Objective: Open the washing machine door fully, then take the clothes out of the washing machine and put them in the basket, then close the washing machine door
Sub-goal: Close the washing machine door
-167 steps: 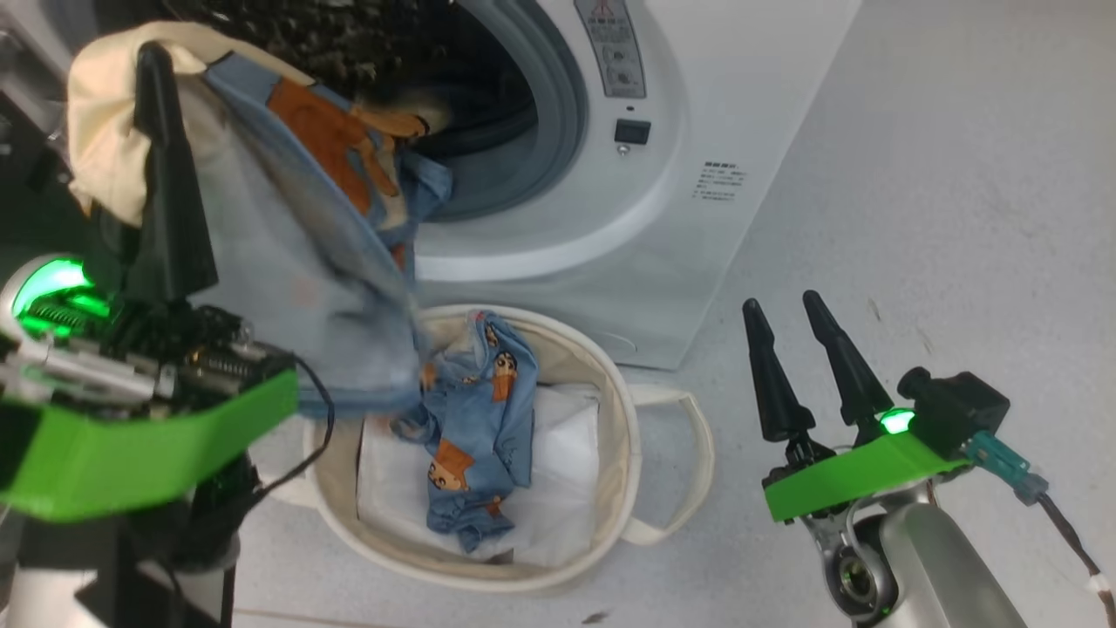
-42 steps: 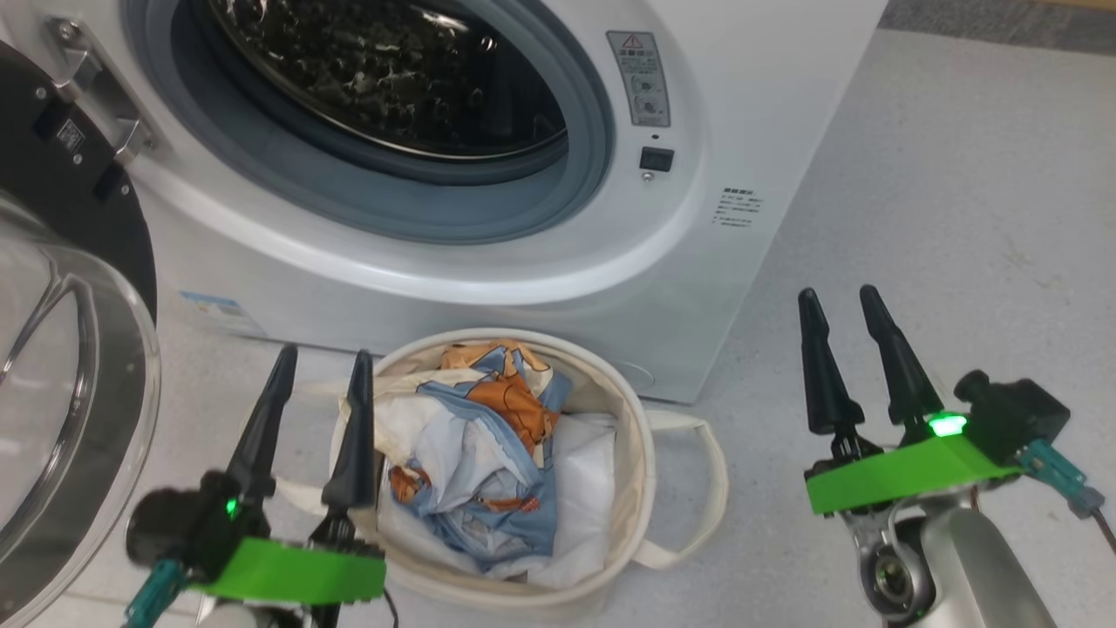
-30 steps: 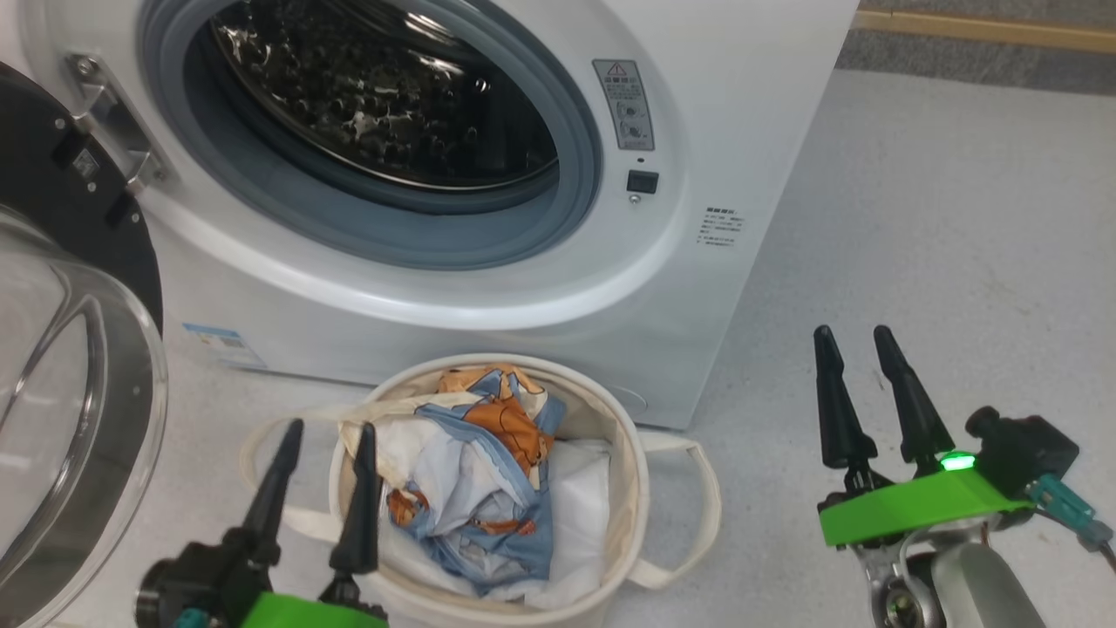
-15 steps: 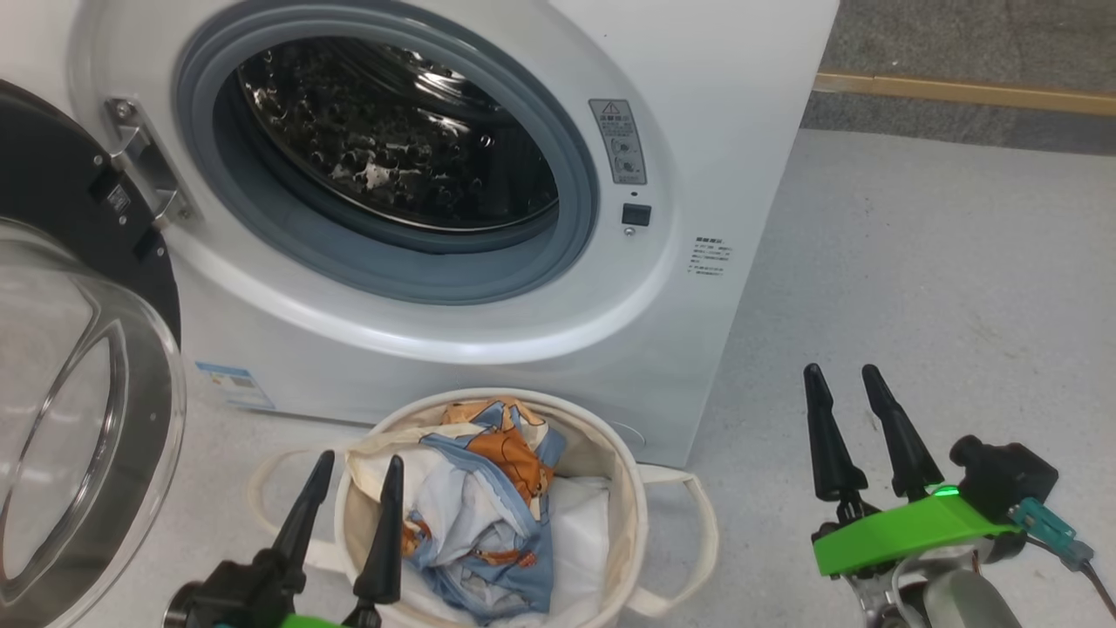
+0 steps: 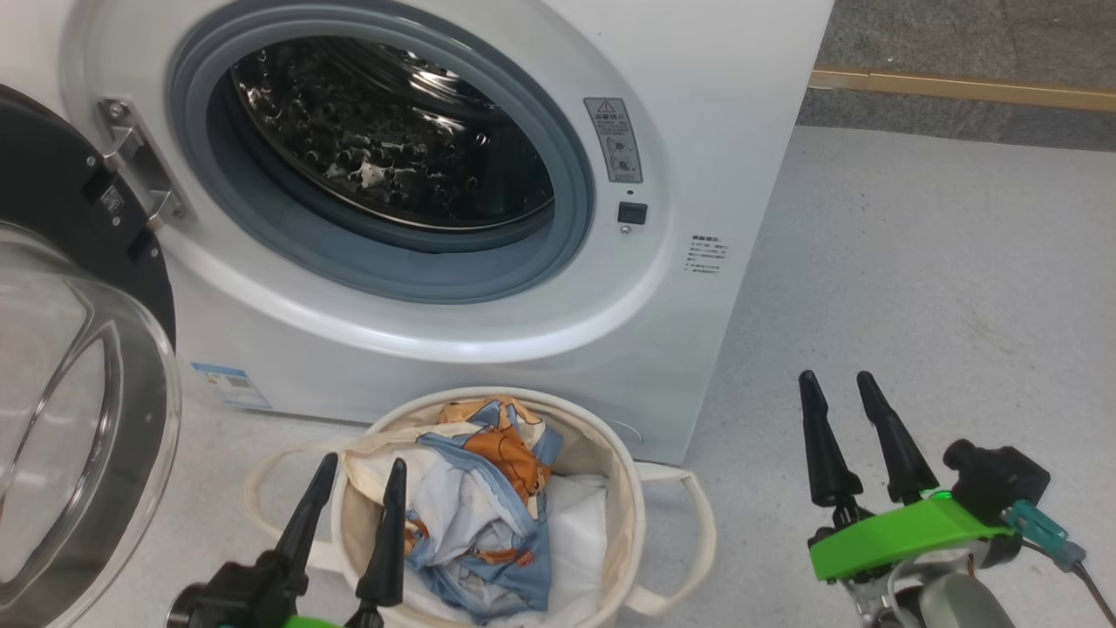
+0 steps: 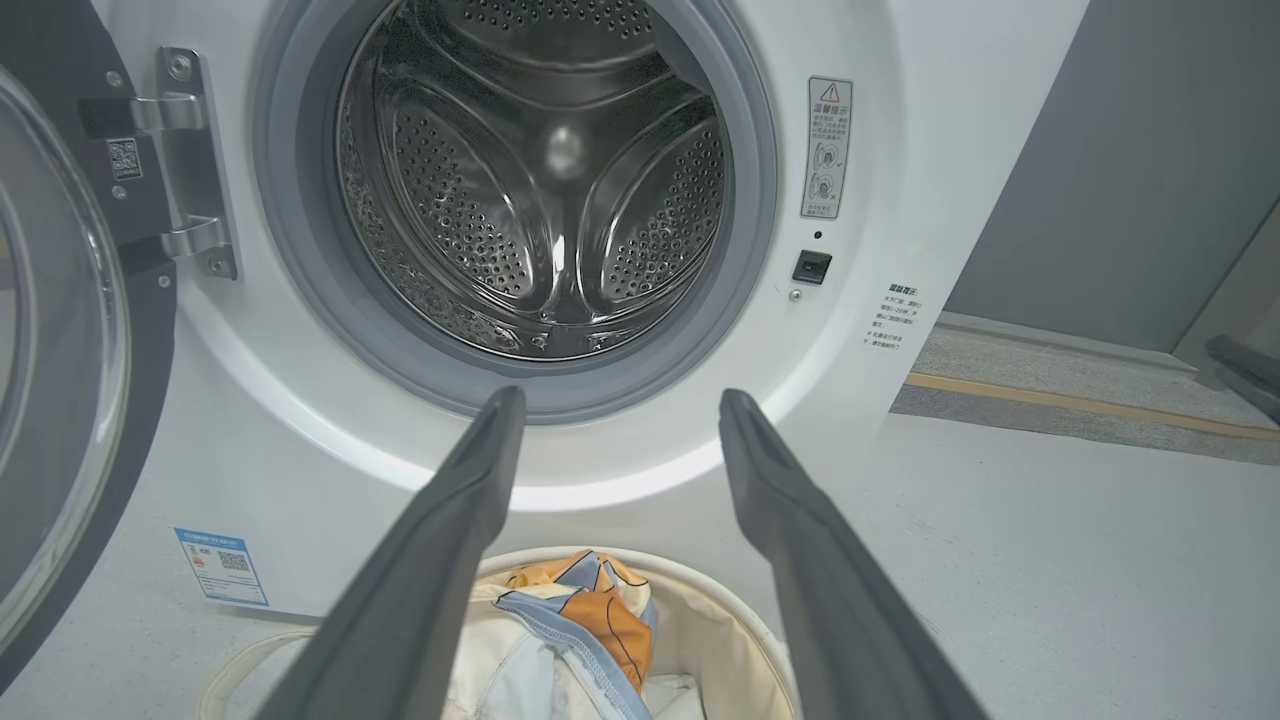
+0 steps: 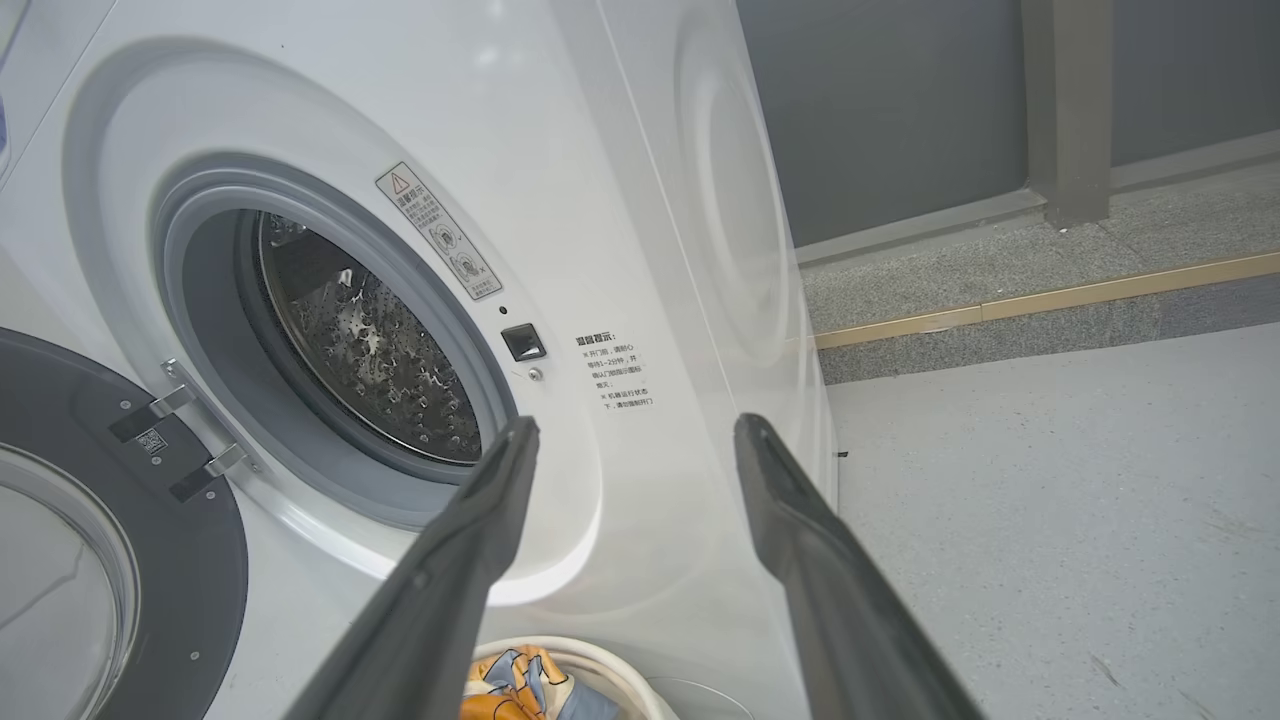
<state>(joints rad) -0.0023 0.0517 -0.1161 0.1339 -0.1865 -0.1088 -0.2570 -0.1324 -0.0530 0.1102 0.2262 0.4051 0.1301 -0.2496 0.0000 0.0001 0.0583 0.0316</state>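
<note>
The white washing machine (image 5: 715, 105) stands ahead with its drum (image 6: 540, 190) bare inside. Its black-rimmed glass door (image 5: 78, 366) hangs swung out at the left on its hinge (image 6: 190, 170). On the floor in front sits the cream basket (image 5: 623, 488), holding the blue, white and orange clothes (image 5: 488, 488) piled on a white sheet. My left gripper (image 5: 362, 467) hovers open and empty over the basket's near left rim. Open and empty too, my right gripper (image 5: 833, 384) floats above the floor to the right of the basket. The door (image 7: 120, 520) and clothes (image 7: 515, 685) show again in the right wrist view.
Grey speckled floor (image 5: 942, 288) spreads to the right of the machine. A low step with a yellow strip (image 5: 959, 87) runs along the back, under a grey wall (image 6: 1130, 170). A small blue label (image 5: 228, 384) marks the machine's lower front.
The garment once held by my left gripper now lies in the basket, and that gripper is open and low. Over the last second the head view tilted up, and both grippers kept their places.
</note>
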